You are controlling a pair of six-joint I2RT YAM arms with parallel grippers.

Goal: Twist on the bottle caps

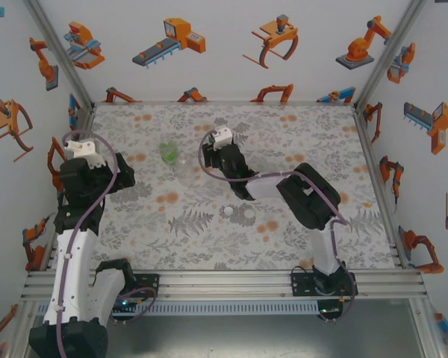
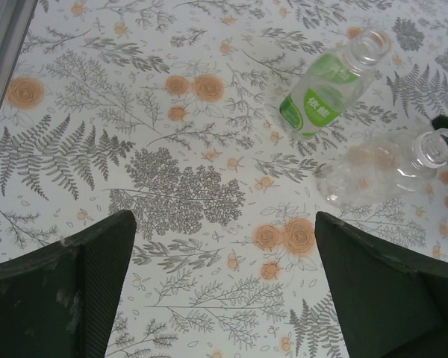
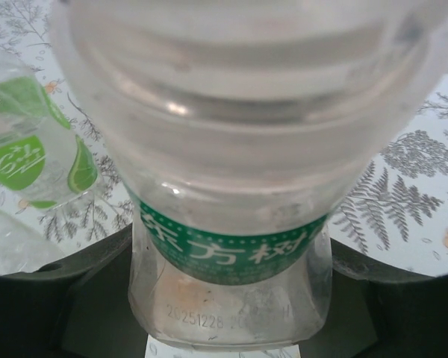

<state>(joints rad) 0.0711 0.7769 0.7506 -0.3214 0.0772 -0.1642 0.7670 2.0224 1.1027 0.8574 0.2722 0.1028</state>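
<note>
Your right end effector (image 1: 211, 155) is pinching a clear bottle with a green band (image 3: 231, 186): in the right wrist view, a dark finger presses each side of its lower body, and its ridged neck is nearest the lens. In the top view, this grip sits just past the middle of the patterned surface (image 1: 284, 142).

From the held bottle, the green-tinted bottle (image 1: 168, 153) is near, at 9 o'clock. The clear bottle (image 2: 388, 162) is just beside that one, at about 8 o'clock. In the left wrist view you can see that both have open, uncapped mouths.

The two white bottle caps (image 1: 238, 213) lie side by side on the surface at 5 o'clock, apart from every bottle.

Well off at 9 o'clock, your left end effector (image 2: 224, 253) hangs over bare surface with its fingers spread wide, gripping nothing.
</note>
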